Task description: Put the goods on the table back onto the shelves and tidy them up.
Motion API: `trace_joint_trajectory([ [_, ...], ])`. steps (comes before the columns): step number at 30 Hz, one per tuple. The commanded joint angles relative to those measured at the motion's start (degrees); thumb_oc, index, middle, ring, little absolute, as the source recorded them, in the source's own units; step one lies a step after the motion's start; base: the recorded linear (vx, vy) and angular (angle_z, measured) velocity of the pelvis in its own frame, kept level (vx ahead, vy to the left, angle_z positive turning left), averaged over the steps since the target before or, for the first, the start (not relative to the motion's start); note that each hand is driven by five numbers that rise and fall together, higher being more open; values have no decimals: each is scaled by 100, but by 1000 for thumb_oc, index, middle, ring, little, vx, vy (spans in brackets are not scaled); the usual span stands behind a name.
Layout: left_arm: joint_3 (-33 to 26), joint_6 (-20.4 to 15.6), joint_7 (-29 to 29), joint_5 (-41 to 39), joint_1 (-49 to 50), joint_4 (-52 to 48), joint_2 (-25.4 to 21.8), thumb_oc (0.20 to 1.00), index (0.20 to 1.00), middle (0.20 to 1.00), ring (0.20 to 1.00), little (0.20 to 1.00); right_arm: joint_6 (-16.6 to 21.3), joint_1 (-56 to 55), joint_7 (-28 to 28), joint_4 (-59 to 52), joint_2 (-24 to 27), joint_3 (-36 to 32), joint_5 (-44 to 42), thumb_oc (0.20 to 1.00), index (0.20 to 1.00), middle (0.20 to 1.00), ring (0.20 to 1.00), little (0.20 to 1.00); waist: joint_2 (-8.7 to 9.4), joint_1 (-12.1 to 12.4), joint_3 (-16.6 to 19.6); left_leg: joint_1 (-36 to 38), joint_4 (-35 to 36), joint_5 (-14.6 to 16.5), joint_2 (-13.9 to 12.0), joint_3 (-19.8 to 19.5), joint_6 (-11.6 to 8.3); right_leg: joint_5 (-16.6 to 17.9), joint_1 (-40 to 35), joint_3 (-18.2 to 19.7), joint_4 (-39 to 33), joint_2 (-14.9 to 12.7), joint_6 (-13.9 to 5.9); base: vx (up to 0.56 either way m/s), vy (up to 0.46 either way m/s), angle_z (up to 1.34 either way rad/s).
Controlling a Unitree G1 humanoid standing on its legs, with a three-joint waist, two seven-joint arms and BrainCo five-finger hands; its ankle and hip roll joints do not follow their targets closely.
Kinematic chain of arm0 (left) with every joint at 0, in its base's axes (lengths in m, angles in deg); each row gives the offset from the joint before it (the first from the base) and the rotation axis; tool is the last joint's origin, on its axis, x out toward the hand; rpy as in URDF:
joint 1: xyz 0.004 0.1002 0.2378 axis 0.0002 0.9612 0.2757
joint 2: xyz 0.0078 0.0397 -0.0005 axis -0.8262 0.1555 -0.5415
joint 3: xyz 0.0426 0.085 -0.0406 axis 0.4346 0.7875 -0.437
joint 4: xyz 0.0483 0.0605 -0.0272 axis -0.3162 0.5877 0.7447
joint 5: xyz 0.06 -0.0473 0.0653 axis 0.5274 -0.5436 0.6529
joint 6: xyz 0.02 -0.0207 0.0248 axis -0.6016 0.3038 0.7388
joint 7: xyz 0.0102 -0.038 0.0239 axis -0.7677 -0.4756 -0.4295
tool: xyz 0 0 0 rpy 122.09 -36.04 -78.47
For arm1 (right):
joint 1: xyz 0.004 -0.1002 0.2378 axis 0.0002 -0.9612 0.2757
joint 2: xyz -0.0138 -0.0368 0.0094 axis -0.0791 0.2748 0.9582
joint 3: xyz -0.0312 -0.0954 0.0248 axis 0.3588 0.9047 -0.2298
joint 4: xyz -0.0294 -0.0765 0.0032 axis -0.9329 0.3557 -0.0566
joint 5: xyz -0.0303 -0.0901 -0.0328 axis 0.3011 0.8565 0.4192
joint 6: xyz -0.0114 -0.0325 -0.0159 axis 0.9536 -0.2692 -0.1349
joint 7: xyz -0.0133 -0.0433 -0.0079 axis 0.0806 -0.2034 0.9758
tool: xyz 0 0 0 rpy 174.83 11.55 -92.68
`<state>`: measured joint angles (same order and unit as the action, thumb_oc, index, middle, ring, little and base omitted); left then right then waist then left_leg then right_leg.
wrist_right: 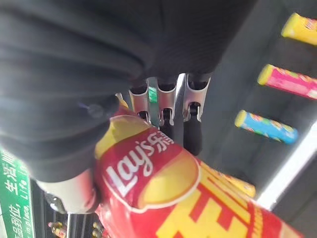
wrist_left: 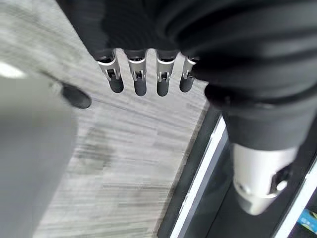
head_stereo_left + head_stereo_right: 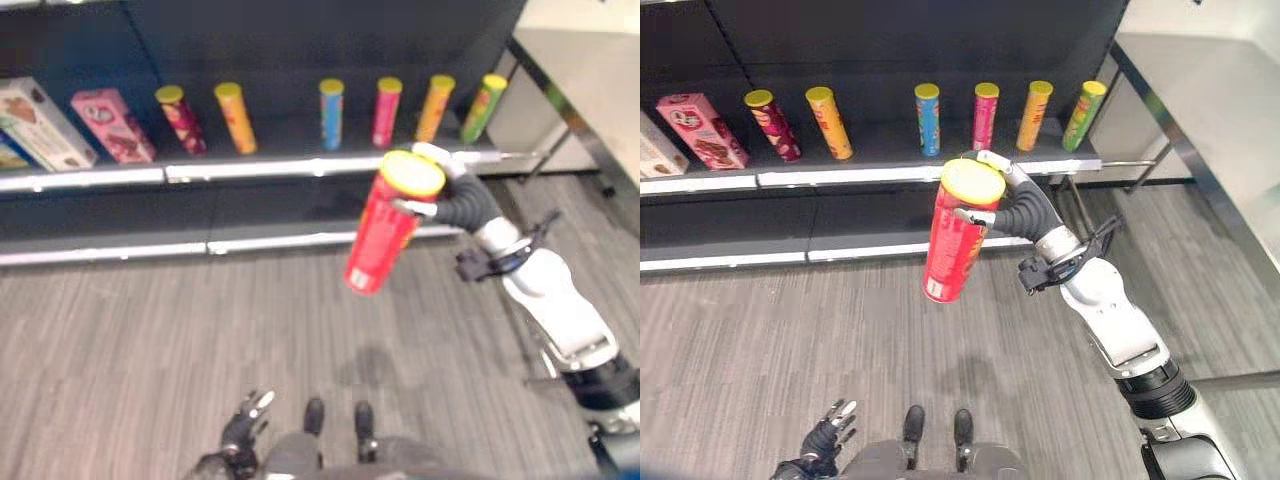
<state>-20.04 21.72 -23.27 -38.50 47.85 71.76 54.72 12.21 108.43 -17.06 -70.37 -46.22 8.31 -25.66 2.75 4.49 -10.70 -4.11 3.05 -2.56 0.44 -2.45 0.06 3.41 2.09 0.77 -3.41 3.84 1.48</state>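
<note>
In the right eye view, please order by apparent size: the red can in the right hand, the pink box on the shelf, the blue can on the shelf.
1. Red can, held in the right hand; it is nearer the camera, so its real size is unsure.
2. Pink box.
3. Blue can.

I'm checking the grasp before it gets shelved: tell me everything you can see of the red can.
The red can is a tall tube with a yellow lid and yellow markings, glossy like printed card. It hangs tilted in the air, lid end up, above the grey floor in front of the shelf. The right hand curls round it near the lid; nothing else touches it.
</note>
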Motion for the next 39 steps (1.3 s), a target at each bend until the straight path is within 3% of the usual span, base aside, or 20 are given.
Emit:
trace_joint_trajectory([
  [1,156,-117,-22,14,-32,-216,-218,1000,1000,1000,1000,1000,287,582,78,-296,-116,-444,-6,200,200,200,200,200,199,108,24,582,-309,60,-159,36,8,337,-301,9,-159,-237,-249,110,65,63],
  [3,171,-97,-52,61,23,-157,-375,1000,1000,1000,1000,1000,288,462,-1,-286,-283,-437,-14,200,200,200,200,200,291,223,191,441,159,42,-732,-13,144,156,-266,16,-159,-401,-258,89,63,46],
  [4,172,-97,-52,60,24,-158,-376,1000,1000,1000,1000,1000,288,460,-1,-286,-283,-437,-14,200,200,200,200,200,292,225,198,436,159,43,-733,-11,143,157,-260,18,-159,-400,-258,101,149,11],
  [5,144,-79,-39,106,20,-39,-457,1000,1000,1000,1000,1000,279,462,-8,-322,-316,-359,-36,200,200,200,200,200,377,287,231,93,195,-66,-1179,-118,163,175,-294,86,-159,-625,-312,137,236,-1],
  [6,157,-67,-33,115,39,-32,-491,1000,1000,1000,1000,1000,275,515,31,-337,-325,-346,-18,200,200,200,200,200,389,296,263,-149,195,-156,-1412,-147,135,207,-338,88,-159,-784,-333,140,234,11],
  [7,155,-66,-33,114,40,-33,-491,1000,1000,1000,1000,1000,275,517,33,-335,-327,-343,-17,200,200,200,200,200,387,282,278,-166,195,-154,-1417,-159,130,203,-328,76,-159,-779,-330,247,366,14],
  [8,189,-74,-14,212,-7,86,-534,1000,1000,1000,1000,1000,255,537,122,-369,-280,-355,133,200,200,200,200,200,340,241,296,-522,195,-187,-1744,-109,64,247,-591,94,-159,-1042,-332,183,257,11],
  [10,208,-82,-16,272,-15,130,-556,1000,1000,1000,1000,1000,231,527,147,-386,-351,-390,143,200,200,200,200,200,275,252,327,-585,195,-217,-1806,-212,7,230,-736,113,-159,-1099,-299,249,351,9],
  [13,262,-88,-77,348,-46,274,-612,1000,1000,1000,1000,1000,172,678,203,-396,-400,-482,277,200,200,200,200,200,65,357,567,-537,195,-456,-1778,-308,-161,217,-1042,211,-159,-1473,-140,371,606,-1],
  [15,570,-104,-91,448,-72,428,-824,1000,1000,1000,1000,1000,142,814,180,-249,-525,-583,378,200,200,200,200,200,-1,338,674,-167,10,-442,-1378,-189,-342,398,-994,121,-113,-2092,-57,283,737,-36],
  [19,569,-125,-71,327,-57,153,-974,1000,1000,1000,1000,1000,127,1093,257,-52,-421,-478,410,200,200,200,200,200,-145,397,502,42,195,-357,-1126,-179,-250,350,-753,235,234,-2192,-61,105,412,-44],
  [22,422,-145,-60,173,10,-25,-1066,1000,1000,1000,1000,1000,134,1190,286,-7,-527,-351,307,200,200,200,200,200,-148,464,322,84,195,-159,-1012,-59,-227,324,-596,40,501,-2022,-176,31,326,-26],
  [24,223,-182,-16,118,-23,-21,-944,1000,1000,1000,1000,1000,166,1055,218,42,-427,-304,276,200,200,200,200,200,-11,403,258,216,195,25,-739,-92,-149,262,-407,90,389,-1394,-287,104,246,-44],
  [25,220,-185,-17,119,-28,-18,-939,1000,1000,1000,1000,1000,167,1063,218,43,-425,-300,276,200,200,200,200,200,-21,398,249,210,195,6,-744,-98,-150,283,-403,90,386,-1387,-287,137,207,-29],
  [26,198,-205,-18,78,25,-105,-789,1000,1000,1000,1000,1000,183,992,193,18,-375,-277,227,200,200,200,200,200,27,275,153,353,195,153,-588,-144,-39,239,-34,116,115,-858,-331,72,85,-1],
  [27,200,-202,-16,79,35,-111,-781,1000,1000,1000,1000,1000,183,989,194,17,-372,-270,225,200,200,200,200,200,10,273,155,367,195,173,-605,-145,-43,234,-49,112,111,-841,-325,197,119,-7],
  [28,223,-195,-10,80,80,-165,-669,1000,1000,1000,1000,1000,177,902,209,-11,-302,-260,235,200,200,200,200,200,84,182,120,494,195,245,-454,-150,58,157,201,-17,-159,-492,-318,174,25,-1],
  [30,197,-148,8,143,14,-108,-614,1000,1000,1000,1000,1000,207,608,174,-137,-285,-456,204,200,200,200,200,200,179,44,186,553,195,258,-396,-241,99,275,102,387,-114,-448,-270,244,-27,28],
  [31,241,-152,20,166,11,-82,-520,1000,1000,1000,1000,1000,207,623,147,-59,-215,-483,221,200,200,200,200,200,230,49,263,626,195,273,-408,-197,89,270,51,141,-159,-480,-264,188,-73,99],
  [39,341,-130,-32,209,104,-46,-340,1000,1000,1000,1000,1000,139,550,195,-28,-96,-657,348,200,200,200,200,200,168,-44,343,868,-90,-135,-647,-90,58,361,-204,97,-159,-372,-326,139,-103,38],
])
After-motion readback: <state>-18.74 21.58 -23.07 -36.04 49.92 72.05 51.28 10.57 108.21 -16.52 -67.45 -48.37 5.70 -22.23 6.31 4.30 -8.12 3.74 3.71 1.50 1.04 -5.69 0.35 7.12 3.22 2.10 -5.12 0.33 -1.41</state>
